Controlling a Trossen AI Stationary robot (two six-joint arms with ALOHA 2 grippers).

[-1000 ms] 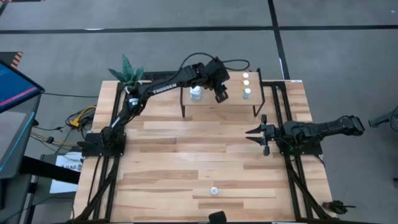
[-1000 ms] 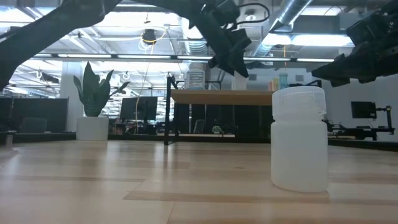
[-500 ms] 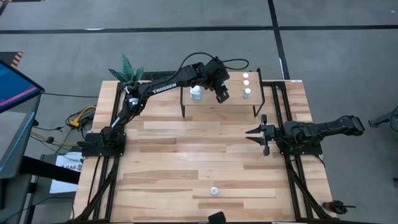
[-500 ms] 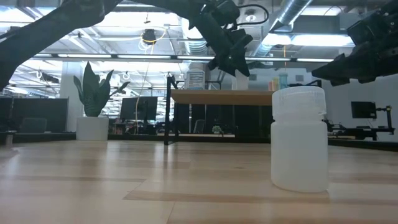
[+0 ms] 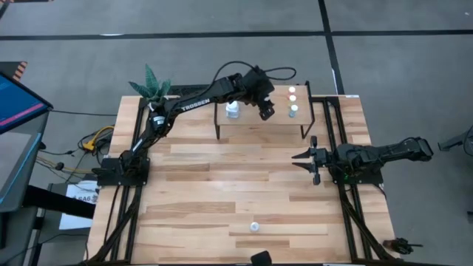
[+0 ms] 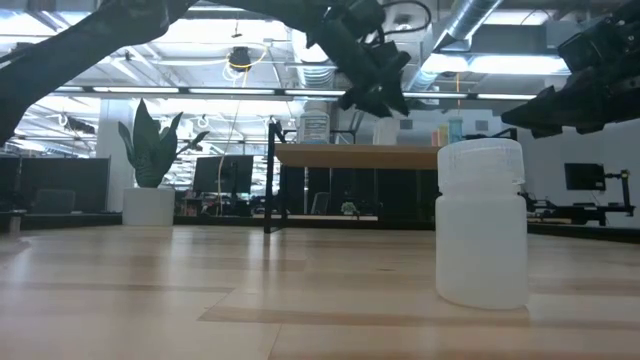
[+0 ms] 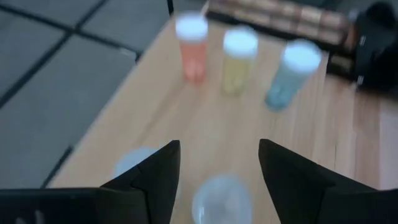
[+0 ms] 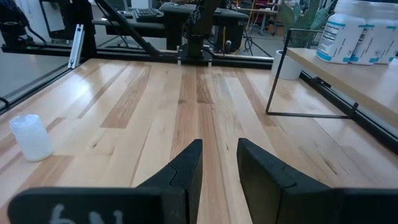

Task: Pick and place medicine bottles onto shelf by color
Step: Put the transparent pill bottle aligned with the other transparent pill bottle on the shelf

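The shelf (image 5: 259,118), a small light-wood platform on black legs, stands at the table's far side. Three small bottles stand on its right end: red (image 7: 191,46), yellowish (image 7: 237,59) and light blue (image 7: 292,71). Pale bluish bottles (image 5: 233,111) stand on its left part. My left gripper (image 5: 266,111) hovers open above the shelf. Its fingers stand on either side of one pale bottle (image 7: 221,196) without touching it, and another pale bottle (image 7: 134,163) stands beside it. A white bottle (image 5: 254,226) stands upright on the table near the front edge. My right gripper (image 5: 305,159) is open and empty at the table's right.
A white pot with a green plant (image 5: 154,92) stands at the table's far left corner, next to the shelf. The white bottle also shows large in the low view (image 6: 482,222) and off to the side in the right wrist view (image 8: 28,137).
My left gripper has opened wider above the shelf, barely moving from its place. The bottles have kept their places.
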